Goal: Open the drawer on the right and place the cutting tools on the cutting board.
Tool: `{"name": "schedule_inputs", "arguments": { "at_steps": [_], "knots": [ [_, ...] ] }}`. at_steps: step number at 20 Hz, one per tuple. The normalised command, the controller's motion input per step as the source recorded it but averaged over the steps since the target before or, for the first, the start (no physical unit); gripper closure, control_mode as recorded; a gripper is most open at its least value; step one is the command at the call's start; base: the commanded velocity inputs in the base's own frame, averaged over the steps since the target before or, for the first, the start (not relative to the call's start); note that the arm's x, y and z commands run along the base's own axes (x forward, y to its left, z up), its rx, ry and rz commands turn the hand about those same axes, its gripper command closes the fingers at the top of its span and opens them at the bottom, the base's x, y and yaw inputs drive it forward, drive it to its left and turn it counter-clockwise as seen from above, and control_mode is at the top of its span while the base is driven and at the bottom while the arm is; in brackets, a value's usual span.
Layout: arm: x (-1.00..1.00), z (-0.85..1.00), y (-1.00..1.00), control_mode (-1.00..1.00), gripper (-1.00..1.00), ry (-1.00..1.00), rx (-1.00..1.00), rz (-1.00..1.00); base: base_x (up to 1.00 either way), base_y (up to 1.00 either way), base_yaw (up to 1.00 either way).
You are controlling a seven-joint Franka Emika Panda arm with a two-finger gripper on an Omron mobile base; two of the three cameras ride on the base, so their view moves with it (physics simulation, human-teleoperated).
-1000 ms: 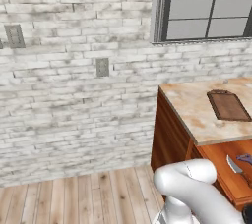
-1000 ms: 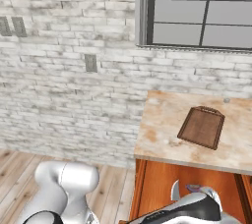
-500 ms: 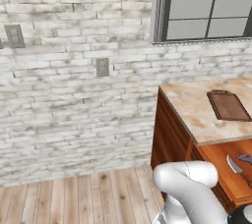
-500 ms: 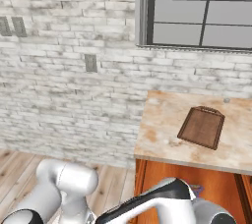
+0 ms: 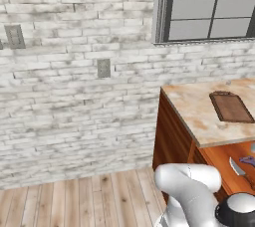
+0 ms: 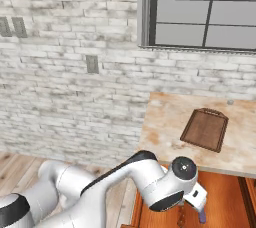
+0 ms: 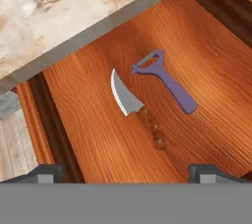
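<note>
So your drawer (image 7: 197, 36) is already open, knife (image 7: 134, 106) and peeler (image 7: 167, 81) lying side by side inside. Your gripper (image 7: 126, 171) hangs above them, jaws spread wide and empty; the knife's handle end points toward it.

Purple peeler (image 7: 167, 80) in orange-brown drawer (image 7: 98, 120); dark brown cutting board (image 6: 205, 129).

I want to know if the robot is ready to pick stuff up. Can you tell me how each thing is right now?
drawer: pulled open.
knife: lying flat in the drawer, untouched.
purple peeler: lying flat beside the knife, apart from it.
cutting board: flat on the countertop, nothing on it.
gripper: open, holding nothing, above the drawer.
</note>
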Motion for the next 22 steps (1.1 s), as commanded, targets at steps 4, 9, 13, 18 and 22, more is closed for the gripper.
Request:
{"name": "schedule_inputs", "arguments": {
  "at_steps": [4, 9, 13, 18, 22],
  "knots": [
    [0.37, -0.29, 0.04, -1.00, -1.00, 0.18, -0.01, 0.00, 0.00, 0.00, 0.00],
    [0.57, -0.40, -0.03, -1.00, -1.00, 0.26, 0.00, 0.06, 0.00, 0.00, 0.00],
    [0.15, -0.46, -0.37, -1.00, -1.00, 0.16, 0.01, 0.00, 0.00, 0.00, 0.00],
    [0.00, -0.41, -0.63, -1.00, -1.00, 0.06, 0.09, -0.02, 0.00, 0.00, 0.00],
    [0.02, -0.12, -0.10, -1.00, -1.00, 0.01, 0.09, 0.00, 0.00, 0.00, 0.00]
  ]
}}
